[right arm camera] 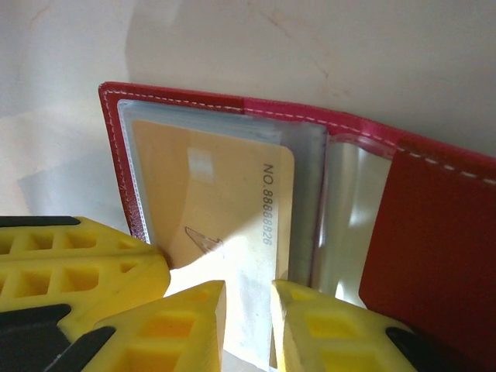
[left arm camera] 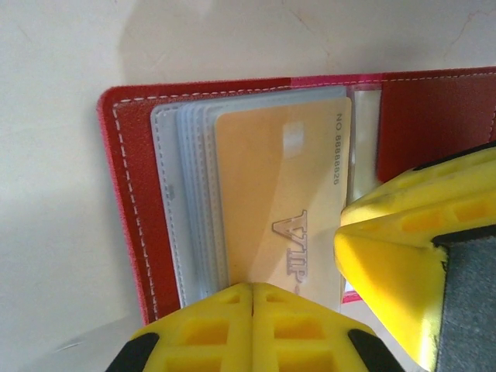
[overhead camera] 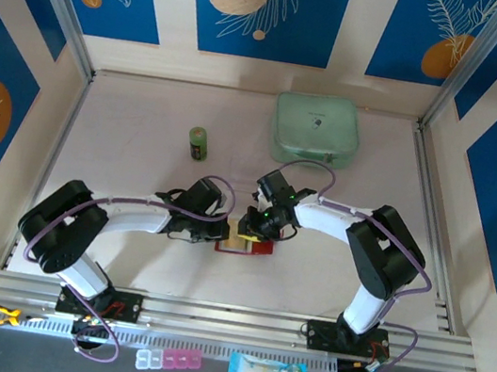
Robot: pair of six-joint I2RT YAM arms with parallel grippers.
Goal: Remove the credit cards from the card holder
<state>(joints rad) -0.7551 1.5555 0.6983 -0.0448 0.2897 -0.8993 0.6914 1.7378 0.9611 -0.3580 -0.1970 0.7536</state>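
While the red card holder [overhead camera: 244,243] lies open on the tabletop [overhead camera: 143,130], no card is out yet: the tan credit card [right arm camera: 225,209] sits in its pocket. The left claw [left arm camera: 252,325] is clenched at the holder's edge, and the right claw [right arm camera: 248,325] is slightly parted over that card.

Blind spots on my feeds right now

On the left wrist feed the left gripper [left arm camera: 252,298] is hiding the lower end of the tan card [left arm camera: 279,209], and the frame is cutting off the card holder [left arm camera: 132,194] at the right; on the right wrist feed the right gripper [right arm camera: 248,306] is masking the card's near edge, and I am not making out whether it is pinching anything; from above both are covering most of the holder.
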